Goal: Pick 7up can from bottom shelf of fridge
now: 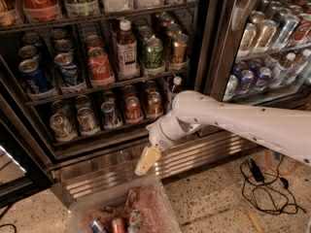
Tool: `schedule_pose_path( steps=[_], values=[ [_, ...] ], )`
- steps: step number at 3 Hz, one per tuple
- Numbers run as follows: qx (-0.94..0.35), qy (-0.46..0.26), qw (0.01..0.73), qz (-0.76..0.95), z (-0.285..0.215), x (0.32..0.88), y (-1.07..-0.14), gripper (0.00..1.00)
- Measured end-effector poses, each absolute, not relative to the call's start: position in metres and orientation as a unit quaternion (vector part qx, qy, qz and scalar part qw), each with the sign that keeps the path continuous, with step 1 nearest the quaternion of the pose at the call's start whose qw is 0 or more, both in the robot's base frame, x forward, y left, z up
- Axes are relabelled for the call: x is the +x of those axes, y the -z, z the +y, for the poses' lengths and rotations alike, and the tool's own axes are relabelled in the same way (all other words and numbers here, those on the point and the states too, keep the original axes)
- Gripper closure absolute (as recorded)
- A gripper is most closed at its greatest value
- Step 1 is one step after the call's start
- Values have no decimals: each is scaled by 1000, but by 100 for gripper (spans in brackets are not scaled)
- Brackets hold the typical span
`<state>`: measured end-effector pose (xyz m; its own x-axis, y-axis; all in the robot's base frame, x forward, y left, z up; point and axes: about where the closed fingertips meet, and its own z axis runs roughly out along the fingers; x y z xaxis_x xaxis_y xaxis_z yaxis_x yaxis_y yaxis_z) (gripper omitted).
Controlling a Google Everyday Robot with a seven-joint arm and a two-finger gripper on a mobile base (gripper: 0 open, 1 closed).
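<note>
The fridge (204,42) stands open with wire racks of cans and bottles. On the bottom shelf (104,132), two pale silvery-green 7up cans (61,126) stand at the left in clear trays, with more behind them. To their right are a blue can, a red can and a brown can. My gripper (146,161) hangs on the white arm in front of the ribbed steel base panel (194,154). It is below the bottom shelf and to the right of the 7up cans, pointing down-left, and holds nothing that I can see.
A clear plastic bin (155,198) with a few cans stands on the floor just below the gripper. A second cooler section (272,42) with cans is at the right. Black and orange cables (262,188) lie on the floor at the right.
</note>
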<state>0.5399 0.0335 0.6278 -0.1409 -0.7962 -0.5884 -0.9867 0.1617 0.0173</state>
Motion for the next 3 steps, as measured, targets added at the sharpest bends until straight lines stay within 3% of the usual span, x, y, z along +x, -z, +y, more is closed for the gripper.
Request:
schedule_pose_path(
  steps=[3],
  values=[
    [-564,-239,276,741,66,548,-596,0]
  ],
)
